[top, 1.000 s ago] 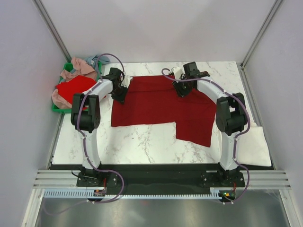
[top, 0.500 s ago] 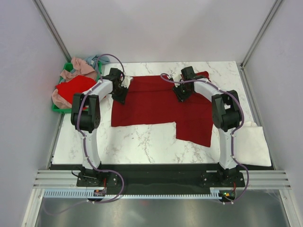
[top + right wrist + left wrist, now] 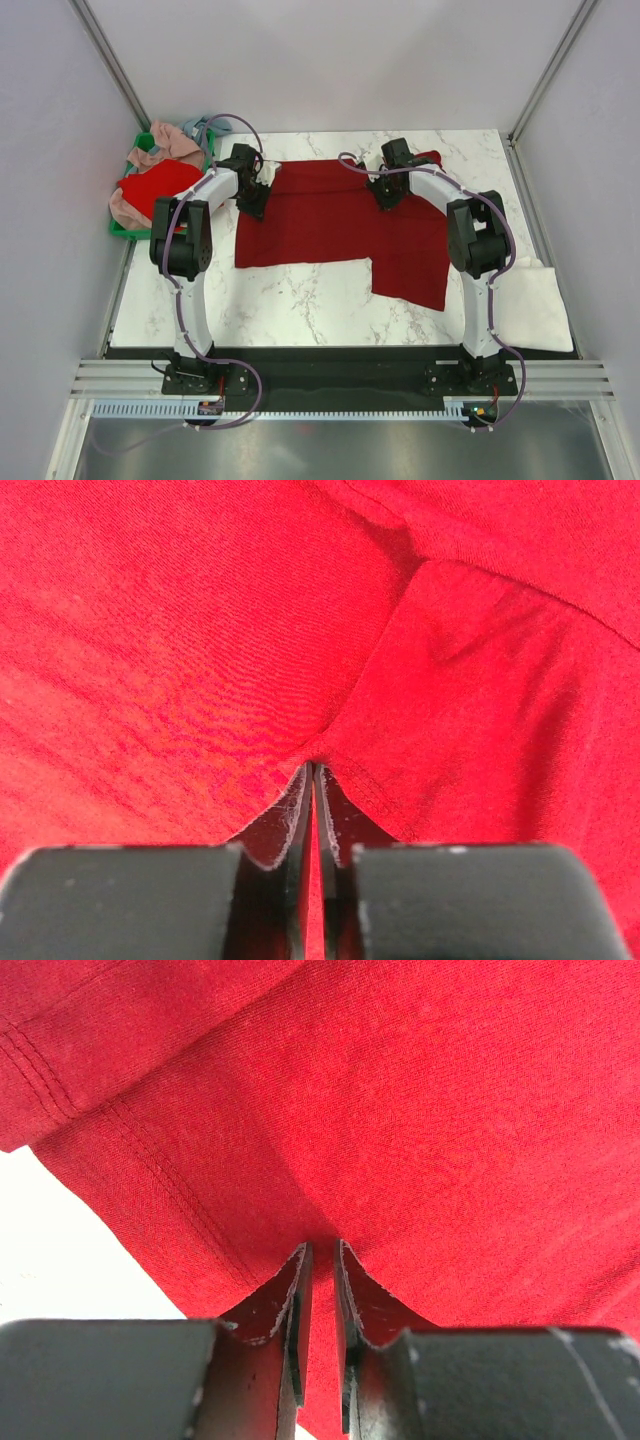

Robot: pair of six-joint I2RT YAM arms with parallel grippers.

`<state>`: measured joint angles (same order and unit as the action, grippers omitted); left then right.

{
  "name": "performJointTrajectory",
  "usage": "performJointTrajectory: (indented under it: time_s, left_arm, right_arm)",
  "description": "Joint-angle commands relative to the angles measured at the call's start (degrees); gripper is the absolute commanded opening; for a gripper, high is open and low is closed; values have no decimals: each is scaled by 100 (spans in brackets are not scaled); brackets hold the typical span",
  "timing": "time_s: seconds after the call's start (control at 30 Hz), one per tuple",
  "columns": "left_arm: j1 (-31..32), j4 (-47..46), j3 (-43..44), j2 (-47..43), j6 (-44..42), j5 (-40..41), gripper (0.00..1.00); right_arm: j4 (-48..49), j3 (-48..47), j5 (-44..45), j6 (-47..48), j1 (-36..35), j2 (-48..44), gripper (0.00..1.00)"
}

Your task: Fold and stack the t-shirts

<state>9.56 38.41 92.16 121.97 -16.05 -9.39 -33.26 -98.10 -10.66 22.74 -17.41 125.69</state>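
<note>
A dark crimson t-shirt (image 3: 340, 220) lies spread flat on the marble table (image 3: 300, 300), its lower right part reaching nearer than the rest. At its far left edge my left gripper (image 3: 252, 200) is shut on a fold of the crimson cloth (image 3: 400, 1110), beside a stitched hem; the pinch shows at the left gripper (image 3: 322, 1250) in the left wrist view. My right gripper (image 3: 385, 195) presses down near the shirt's far right. In the right wrist view the right gripper (image 3: 315, 768) is shut on a ridge of crimson cloth (image 3: 200, 630) next to a seam.
A green crate (image 3: 119, 231) off the table's far left corner holds a bright red shirt (image 3: 155, 185), a dusty pink one (image 3: 165, 145) and a light blue one (image 3: 200, 128). A cream-white folded shirt (image 3: 535, 300) lies at the table's right edge.
My right gripper has come down onto the far right of the crimson shirt and closed on the cloth. The left arm has not moved.
</note>
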Motion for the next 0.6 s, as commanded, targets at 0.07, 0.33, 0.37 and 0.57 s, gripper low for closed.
performJointTrajectory:
  time_s: [0.07,0.33,0.37,0.57]
  left_arm:
    - [10,-1,65,-104,164,-89,21]
    - [11,-1,92,-112,164,-81,21]
    - [2,-1,83,-112,164,-81,21]
    - [11,8,65,-139,164,-46,20]
  right_arm:
    - [65,28,28,-7,-26,-106,5]
    - [118,-156,46,-235,-70,-89,35]
    - [109,-148,55,-235,-78,-80,35]
    - [118,-139,55,-235,-87,17,34]
